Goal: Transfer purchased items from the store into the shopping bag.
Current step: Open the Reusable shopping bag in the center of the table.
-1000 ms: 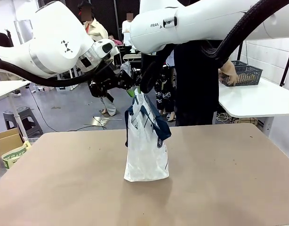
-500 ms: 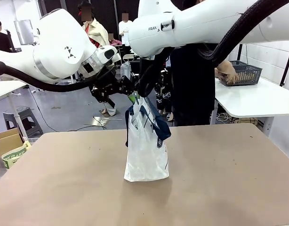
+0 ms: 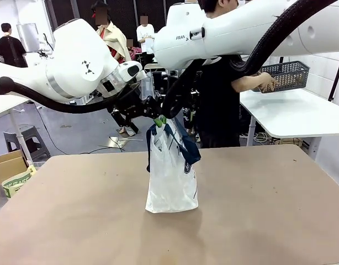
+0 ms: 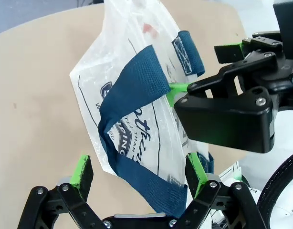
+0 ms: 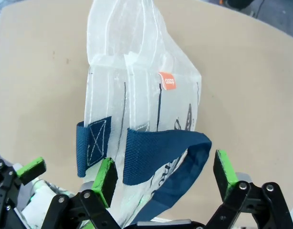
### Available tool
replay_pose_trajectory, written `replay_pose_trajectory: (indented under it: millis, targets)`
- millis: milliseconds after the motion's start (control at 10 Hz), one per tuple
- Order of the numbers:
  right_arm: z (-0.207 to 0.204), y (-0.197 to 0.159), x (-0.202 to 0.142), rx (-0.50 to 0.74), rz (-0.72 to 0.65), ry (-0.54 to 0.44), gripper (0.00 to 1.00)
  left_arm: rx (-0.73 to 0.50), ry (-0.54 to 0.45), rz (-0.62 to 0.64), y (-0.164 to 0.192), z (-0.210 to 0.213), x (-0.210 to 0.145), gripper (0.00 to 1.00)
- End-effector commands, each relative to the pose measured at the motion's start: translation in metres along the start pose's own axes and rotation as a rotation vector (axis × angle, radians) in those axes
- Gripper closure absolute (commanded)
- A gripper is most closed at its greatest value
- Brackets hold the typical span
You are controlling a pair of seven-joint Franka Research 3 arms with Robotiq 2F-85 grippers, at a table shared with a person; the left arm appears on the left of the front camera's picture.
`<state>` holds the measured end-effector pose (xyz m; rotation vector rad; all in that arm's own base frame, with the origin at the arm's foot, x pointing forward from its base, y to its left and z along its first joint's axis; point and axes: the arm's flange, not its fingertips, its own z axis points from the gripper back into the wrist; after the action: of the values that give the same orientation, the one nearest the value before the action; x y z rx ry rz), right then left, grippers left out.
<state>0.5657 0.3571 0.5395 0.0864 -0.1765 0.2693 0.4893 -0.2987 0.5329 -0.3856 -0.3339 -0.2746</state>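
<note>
barely begun, i judge: left hand (image 4: 137,171) and right hand (image 5: 164,172) gape empty beside the shopping bag (image 3: 171,176), the basket (image 3: 285,74) well apart.

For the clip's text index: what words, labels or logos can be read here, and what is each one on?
"FRA": on the white link of the right arm; the rest can't be made out.
"thi": part of the navy script on the shopping bag; folds hide the rest.
Orange tag on the bag: white letters, too blurred to read.
Green print on the carton at the table's left edge: too small to read.
</note>
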Motion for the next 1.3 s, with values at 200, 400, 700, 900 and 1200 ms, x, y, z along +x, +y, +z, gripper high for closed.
replay_pose_trajectory:
  millis: [200, 400, 700, 900, 1200]
  targets:
    - [-0.012, -0.008, -0.005, 0.061, 0.089, -0.064, 0.0, -0.01, 0.034, -0.027, 0.005, -0.009, -0.007, 0.0]
    - [-0.017, -0.013, -0.006, 0.121, 0.159, -0.126, 0.13, 0.0, 0.032, -0.032, 0.008, -0.009, -0.008, 0.4]
    - [-0.019, -0.009, -0.009, 0.119, 0.181, -0.109, 0.71, 0.0, 0.02, -0.025, 0.01, -0.005, -0.006, 0.99]
    - [-0.022, -0.007, -0.012, 0.122, 0.191, -0.09, 1.0, -0.002, 0.017, -0.027, 0.01, -0.005, -0.006, 1.0]
    - [-0.02, -0.007, -0.02, 0.106, 0.197, -0.066, 1.0, 0.006, 0.02, -0.023, 0.011, -0.005, -0.006, 1.0]
